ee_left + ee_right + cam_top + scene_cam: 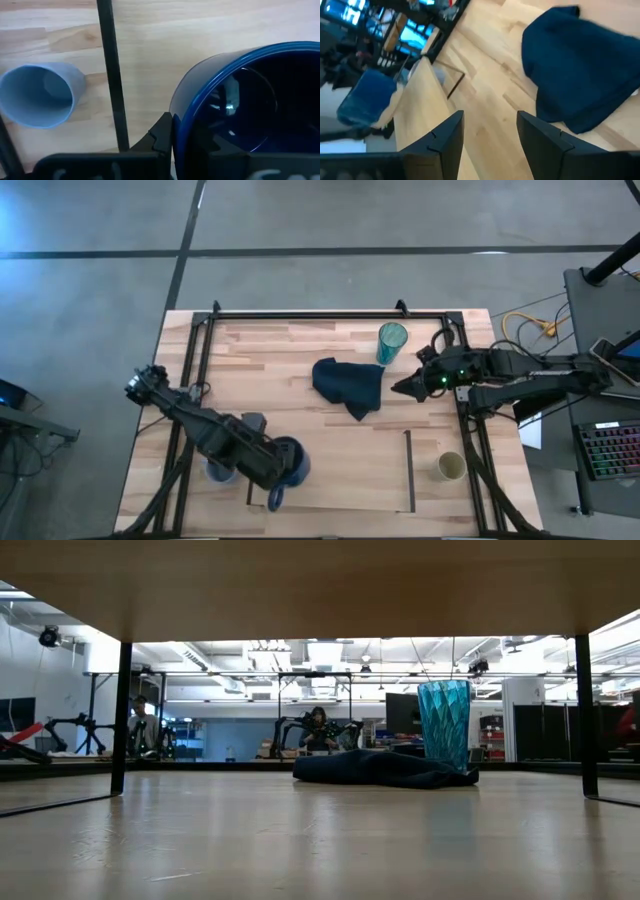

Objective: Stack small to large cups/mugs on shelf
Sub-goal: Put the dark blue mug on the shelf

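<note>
The dark blue mug (287, 463) is over the left part of the light-wood shelf (350, 480), its handle (275, 498) toward the near edge. My left gripper (268, 467) is shut on the mug. The small grey-blue cup (219, 471) is just outside the shelf's left rail (111, 75) and also shows in the left wrist view (37, 95). The beige cup (451, 467) stands upright right of the shelf. The teal tumbler (391, 342) stands upright at the back, next to the dark blue cloth (350, 386). My right gripper (405, 388) is open and empty, at the cloth's right edge. My left gripper holds the mug's wall at the rim (176, 131), on the side toward the table's left. One finger (161, 134) is outside the wall and the other seems to be inside the dark hollow. The fingers point nearly straight down. The mug is upright, mouth up; whether it rests on the shelf I cannot tell.
The shelf stands raised on thin dark legs (121, 715), and the low view looks under it toward the tumbler (444, 723) and cloth (385, 769). A black frame (330, 313) runs along the table's edges. People and equipment show in the room behind.
</note>
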